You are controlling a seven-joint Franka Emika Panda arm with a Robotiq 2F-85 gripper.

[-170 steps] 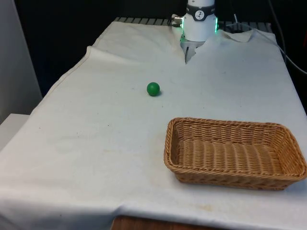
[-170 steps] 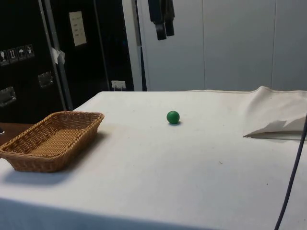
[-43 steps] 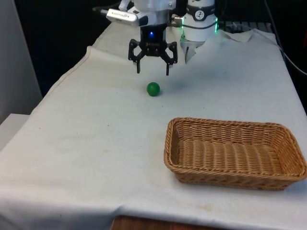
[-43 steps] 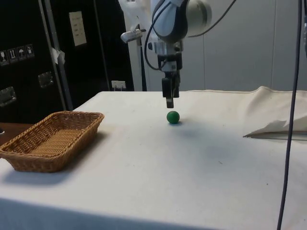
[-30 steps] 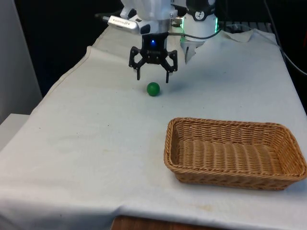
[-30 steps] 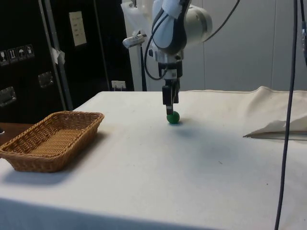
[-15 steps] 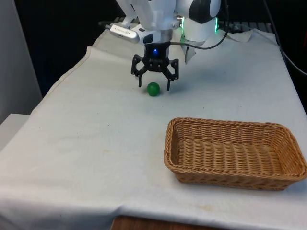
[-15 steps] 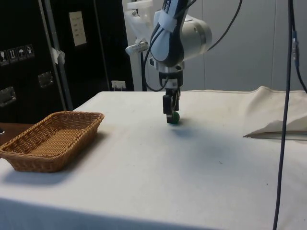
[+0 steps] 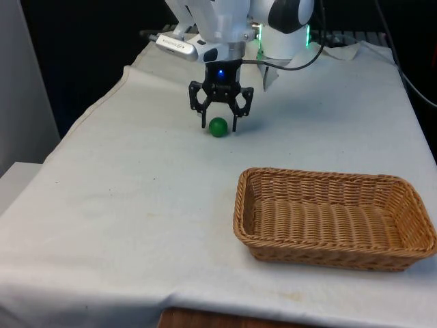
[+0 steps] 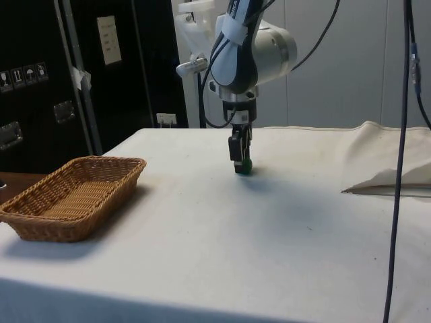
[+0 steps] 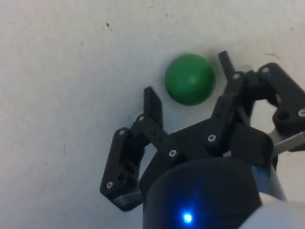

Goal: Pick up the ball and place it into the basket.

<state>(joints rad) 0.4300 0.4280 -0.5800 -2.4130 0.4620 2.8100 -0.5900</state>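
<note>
1. Since half a second ago the tool (image 9: pixel 218 127) has come lower, and its fingers now stand on either side of the ball (image 9: pixel 218 127), narrower than before.
2. Front view: the small, smooth, plain green ball lies on the white counter (image 9: pixel 136 205), well apart from the wicker basket (image 9: pixel 333 217).
3. Side view: the tool (image 10: pixel 241 163) hides most of the ball (image 10: pixel 247 165).
4. Wrist view: the tool (image 11: pixel 188 90) is released, its fingers (image 11: pixel 153 102) not touching the ball (image 11: pixel 189 78).
</note>
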